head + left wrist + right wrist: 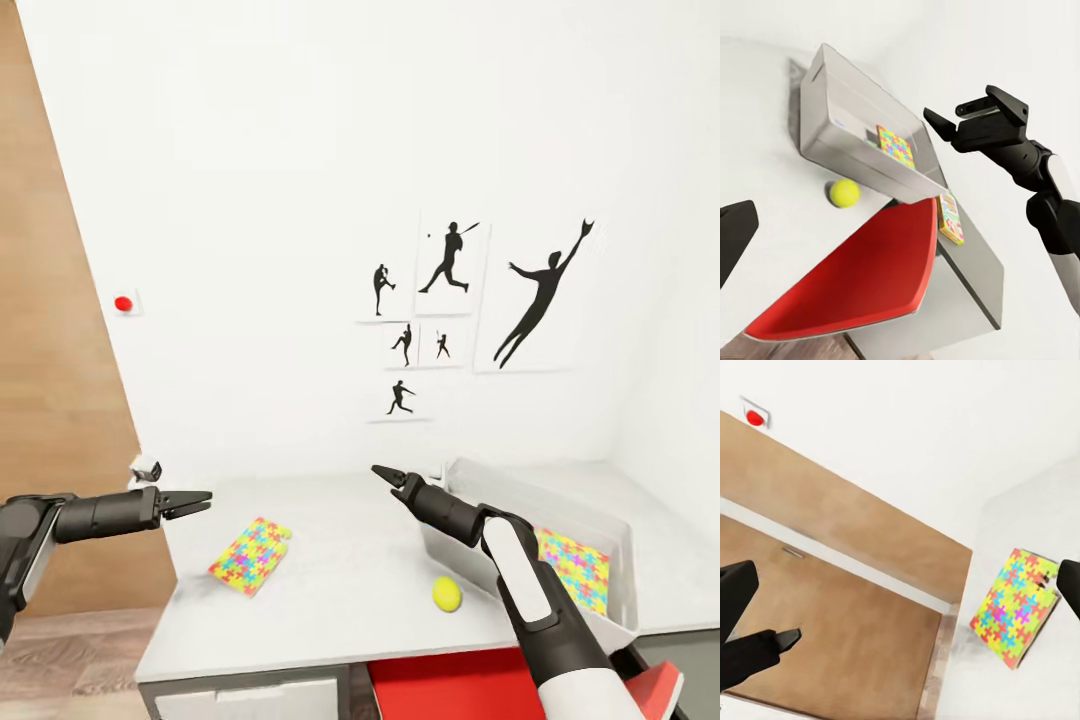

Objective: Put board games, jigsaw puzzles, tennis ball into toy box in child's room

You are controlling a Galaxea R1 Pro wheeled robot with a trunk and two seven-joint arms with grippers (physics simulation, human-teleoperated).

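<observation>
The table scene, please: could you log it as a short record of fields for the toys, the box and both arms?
Table: light grey top
Toy box: on the table, holds one jigsaw puzzle
Loose puzzle: flat near the table's left edge
Tennis ball: on the table beside the box, outside it
Left end effector: empty, above the left edge
Right end effector: empty, open, above the table
Red chair: under the table

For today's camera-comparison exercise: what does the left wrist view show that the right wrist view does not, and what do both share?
Left wrist view: the toy box holding a jigsaw puzzle, the tennis ball beside it, a red chair seat, and the open right gripper. Right wrist view: a jigsaw puzzle on the table, a brown door and a red wall button. Shared: the light grey table and white wall.
</observation>
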